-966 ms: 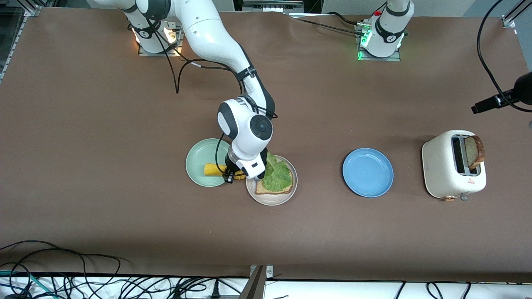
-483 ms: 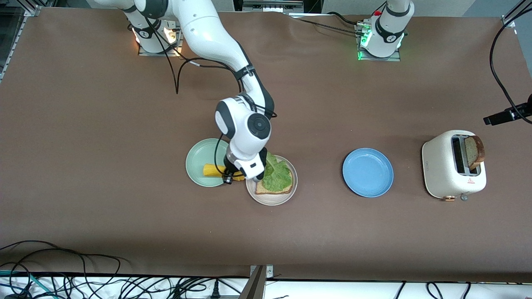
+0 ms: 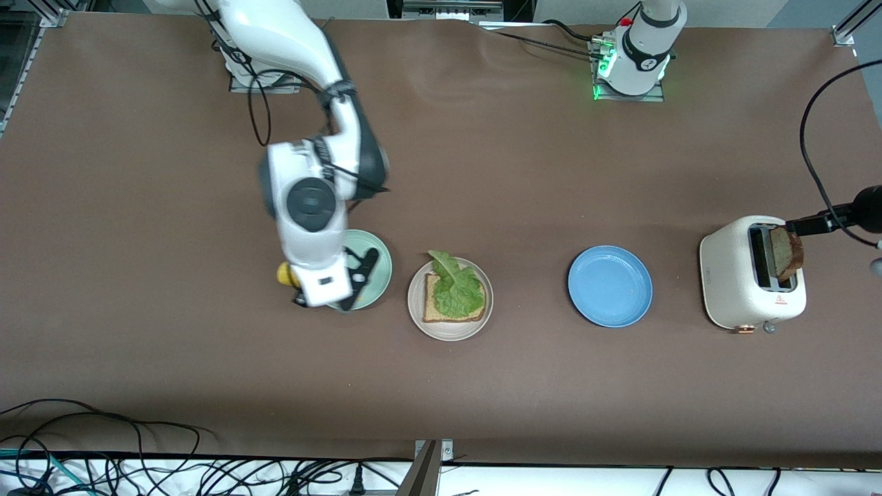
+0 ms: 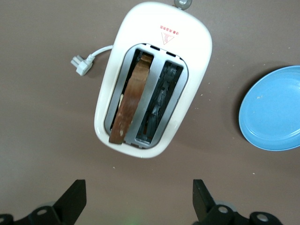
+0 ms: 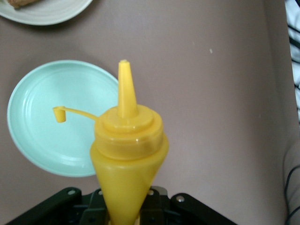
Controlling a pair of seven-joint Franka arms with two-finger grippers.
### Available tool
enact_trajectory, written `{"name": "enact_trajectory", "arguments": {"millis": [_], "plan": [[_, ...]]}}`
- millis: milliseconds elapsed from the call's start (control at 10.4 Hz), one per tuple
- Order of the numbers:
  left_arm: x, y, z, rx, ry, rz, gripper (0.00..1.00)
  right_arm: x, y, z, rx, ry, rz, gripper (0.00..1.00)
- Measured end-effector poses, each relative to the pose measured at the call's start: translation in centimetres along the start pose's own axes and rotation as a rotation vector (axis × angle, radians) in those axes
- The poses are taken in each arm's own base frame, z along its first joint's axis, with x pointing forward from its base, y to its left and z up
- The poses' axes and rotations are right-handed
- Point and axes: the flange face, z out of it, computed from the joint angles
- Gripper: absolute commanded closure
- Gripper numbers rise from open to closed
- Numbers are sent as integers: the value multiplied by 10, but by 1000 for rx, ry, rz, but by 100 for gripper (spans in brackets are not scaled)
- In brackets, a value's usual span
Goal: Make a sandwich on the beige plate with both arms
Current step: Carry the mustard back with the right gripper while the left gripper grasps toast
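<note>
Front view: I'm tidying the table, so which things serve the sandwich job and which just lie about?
In use:
beige plate with bread and lettuce
toaster with slice
mustard bottle, held by right gripper
left gripper, open over toaster

Lying about:
blue plate
mint plate

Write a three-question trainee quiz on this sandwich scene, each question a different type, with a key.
1. True or false: the right gripper holds a yellow squeeze bottle.
2. Multiple choice: what lies on the bread slice on the beige plate? A) a lettuce leaf B) a second slice C) nothing
3. Fill in: the left gripper hangs open over the ____, which has a brown bread slice in one slot.

Key: 1 true. 2 A. 3 toaster.

Note: the mint-green plate lies under the bottle, and the blue plate is between the beige plate and the toaster.
</note>
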Motion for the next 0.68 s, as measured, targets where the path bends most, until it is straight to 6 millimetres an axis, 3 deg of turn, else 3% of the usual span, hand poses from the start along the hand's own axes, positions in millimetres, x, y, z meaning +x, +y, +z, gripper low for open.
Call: {"name": "enact_trajectory", "arguments": {"millis": [290, 483, 676], "plan": [[29, -21, 39, -14, -11, 38, 0, -75, 32, -13, 54, 83, 114, 100], [37, -20, 56, -16, -32, 41, 0, -131, 50, -5, 71, 153, 205, 100], [42, -20, 70, -17, -55, 41, 0, -190, 55, 8, 129, 223, 296, 100]]}}
